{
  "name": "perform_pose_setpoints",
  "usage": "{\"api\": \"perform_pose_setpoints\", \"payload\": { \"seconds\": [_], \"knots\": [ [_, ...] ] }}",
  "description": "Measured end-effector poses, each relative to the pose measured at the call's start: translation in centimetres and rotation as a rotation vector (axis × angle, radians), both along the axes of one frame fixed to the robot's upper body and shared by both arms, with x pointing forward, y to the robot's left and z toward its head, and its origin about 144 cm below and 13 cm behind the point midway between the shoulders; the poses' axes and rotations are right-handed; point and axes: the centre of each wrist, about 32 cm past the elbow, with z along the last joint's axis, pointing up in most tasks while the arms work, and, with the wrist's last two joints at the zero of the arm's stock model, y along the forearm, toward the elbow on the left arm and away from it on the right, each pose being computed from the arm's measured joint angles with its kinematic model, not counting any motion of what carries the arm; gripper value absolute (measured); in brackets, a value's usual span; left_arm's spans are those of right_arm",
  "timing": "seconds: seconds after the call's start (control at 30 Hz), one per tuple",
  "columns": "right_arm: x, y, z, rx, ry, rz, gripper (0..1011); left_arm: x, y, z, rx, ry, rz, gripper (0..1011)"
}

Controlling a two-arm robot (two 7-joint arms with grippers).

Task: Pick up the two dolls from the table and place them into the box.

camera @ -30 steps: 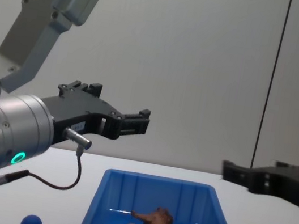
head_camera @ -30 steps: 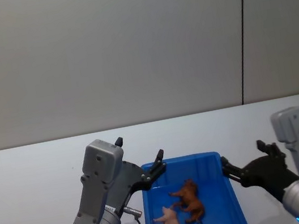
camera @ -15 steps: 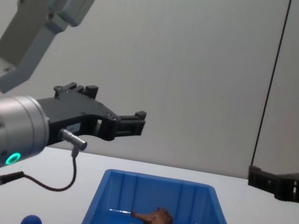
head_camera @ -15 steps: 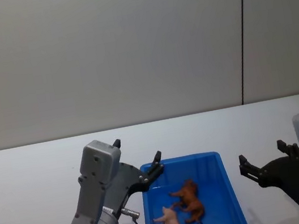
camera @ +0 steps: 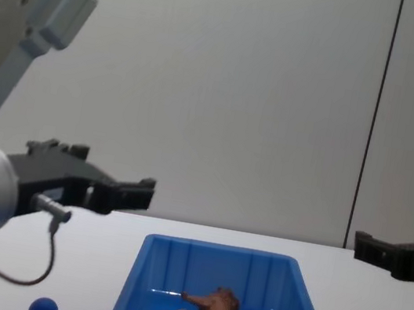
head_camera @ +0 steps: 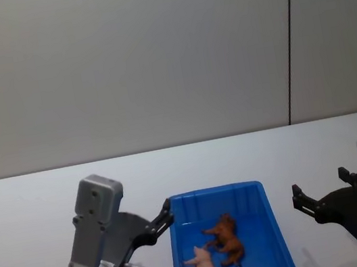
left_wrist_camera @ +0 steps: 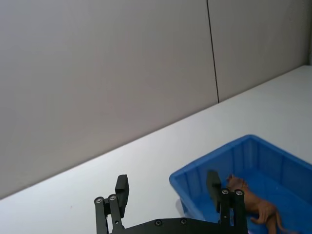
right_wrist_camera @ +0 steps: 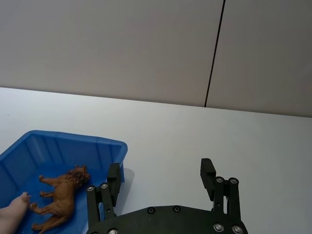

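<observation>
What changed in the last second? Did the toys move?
Both arms drew back from the box: the left gripper moved to the left and back toward the robot, and the right gripper moved off to the right. Both are open and empty. The brown doll and the pink doll lie in the box as before.

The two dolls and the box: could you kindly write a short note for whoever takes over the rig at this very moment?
Left gripper: open, empty, held above the table just off the box's left far corner.
Right gripper: open, empty, held to the right of the box, apart from it.
Things: brown doll and pink doll both lie on the box floor, side by side, pink one nearer the robot.
Done: both dolls are in the box.
Left: nothing of the task, it seems; probably only parking the arms.
</observation>
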Motion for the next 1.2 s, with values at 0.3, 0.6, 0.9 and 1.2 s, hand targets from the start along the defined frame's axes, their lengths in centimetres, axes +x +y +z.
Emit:
{"api": "perform_pose_setpoints", "payload": {
  "seconds": [0.3,0.6,0.9,1.2],
  "knots": [
    [-0.1,-0.1,0.0,0.000,-0.001,-0.004,1001,-0.7,1.3,-0.3,0.008,0.100,0.035,1001],
    [-0.1,-0.1,0.0,0.000,-0.001,-0.006,1001,-1.1,2.0,-1.0,0.008,0.187,0.057,1001],
    [-0.1,-0.1,0.0,0.000,-0.001,-0.007,1001,-1.0,2.5,-2.1,0.010,0.255,0.072,1002],
    [-0.2,-0.2,0.0,0.000,-0.001,-0.008,1001,-0.6,2.6,-3.1,0.007,0.308,0.073,1001]
  ]
}}
